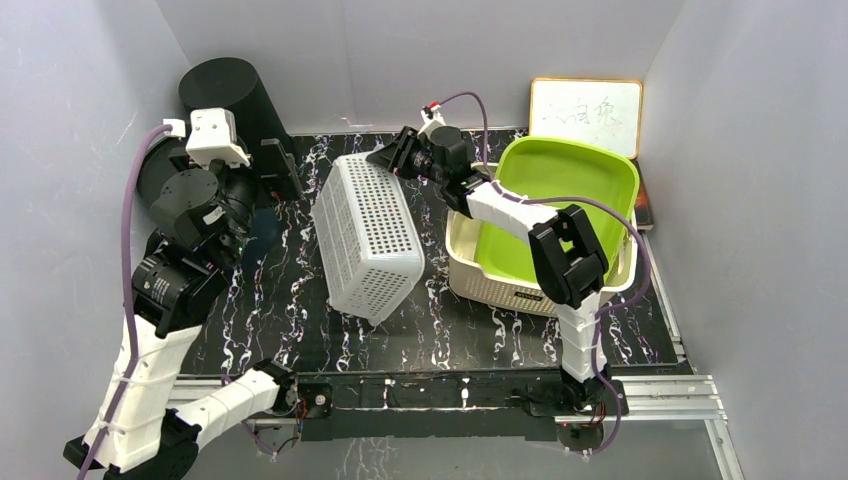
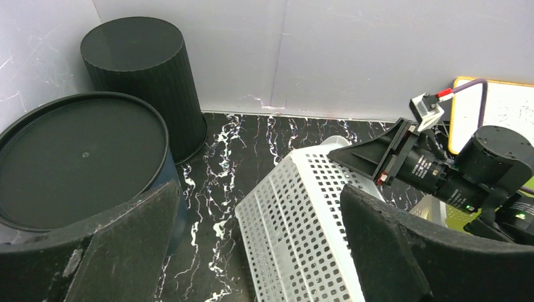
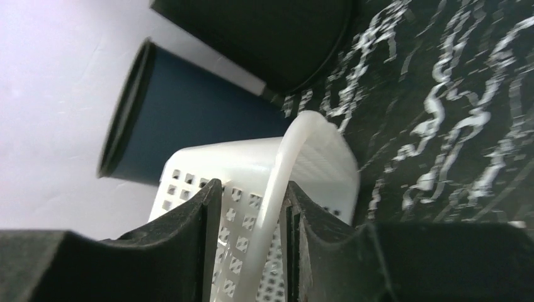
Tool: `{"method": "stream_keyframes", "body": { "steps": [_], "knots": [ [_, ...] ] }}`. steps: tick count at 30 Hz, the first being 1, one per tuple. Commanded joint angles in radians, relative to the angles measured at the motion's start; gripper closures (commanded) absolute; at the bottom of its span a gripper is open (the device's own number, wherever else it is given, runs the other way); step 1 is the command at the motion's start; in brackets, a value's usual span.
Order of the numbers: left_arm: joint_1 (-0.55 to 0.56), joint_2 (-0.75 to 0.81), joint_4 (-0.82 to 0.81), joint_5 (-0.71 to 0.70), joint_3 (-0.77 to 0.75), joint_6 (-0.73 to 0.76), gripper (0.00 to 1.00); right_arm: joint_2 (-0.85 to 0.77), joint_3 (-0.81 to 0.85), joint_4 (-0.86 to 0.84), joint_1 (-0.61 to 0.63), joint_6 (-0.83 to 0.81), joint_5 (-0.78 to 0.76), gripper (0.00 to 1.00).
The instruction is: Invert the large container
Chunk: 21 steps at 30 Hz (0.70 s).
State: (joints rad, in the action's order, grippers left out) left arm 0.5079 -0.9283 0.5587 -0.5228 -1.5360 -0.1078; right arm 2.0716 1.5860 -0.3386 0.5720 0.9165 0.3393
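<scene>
The large container is a white perforated basket (image 1: pixel 365 240). It stands tilted on the black marble table (image 1: pixel 470 335), its far end raised and its near corner down. My right gripper (image 1: pixel 385 157) is at that raised far end. In the right wrist view the gripper (image 3: pixel 252 239) is partly open around the basket's rim (image 3: pixel 283 170), with one finger on each side of the wall. My left gripper (image 2: pixel 261 195) is open and empty. It hovers left of the basket (image 2: pixel 302 233) and does not touch it.
A tall black round bin (image 1: pixel 225 90) stands at the back left. A dark blue bin with a black top (image 2: pixel 75 157) sits under my left gripper. On the right a cream basket (image 1: pixel 500 280) holds a green tray (image 1: pixel 560 190). A whiteboard (image 1: pixel 585 112) leans on the back wall.
</scene>
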Motion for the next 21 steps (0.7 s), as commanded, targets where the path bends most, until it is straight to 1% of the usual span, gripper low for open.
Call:
{"method": "stream_keyframes", "body": {
  "steps": [1,3,4,8,16,19,21],
  "knots": [
    [0.003,0.006,-0.04,-0.002,0.02,0.004,0.02,0.007,-0.002,0.314,-0.018,-0.326,-0.219,0.63],
    [0.004,0.006,-0.04,0.0,0.026,0.0,0.02,0.003,-0.002,0.339,-0.018,-0.342,-0.258,0.59],
    [0.003,0.009,-0.04,0.0,0.029,-0.001,0.02,0.002,-0.007,0.346,-0.02,-0.348,-0.275,0.55],
    [0.004,0.014,-0.042,-0.004,0.036,0.0,0.02,0.002,-0.016,0.355,-0.023,-0.36,-0.288,0.51],
    [0.004,0.009,-0.039,-0.003,0.036,0.0,0.02,-0.002,-0.008,0.374,-0.022,-0.39,-0.303,0.51],
    [0.004,0.007,-0.037,-0.002,0.038,0.002,0.02,-0.025,0.011,0.421,-0.016,-0.437,-0.328,0.51],
    [0.004,0.003,-0.032,-0.002,0.044,0.0,0.02,-0.064,0.011,0.466,0.006,-0.483,-0.373,0.51]
  ]
}}
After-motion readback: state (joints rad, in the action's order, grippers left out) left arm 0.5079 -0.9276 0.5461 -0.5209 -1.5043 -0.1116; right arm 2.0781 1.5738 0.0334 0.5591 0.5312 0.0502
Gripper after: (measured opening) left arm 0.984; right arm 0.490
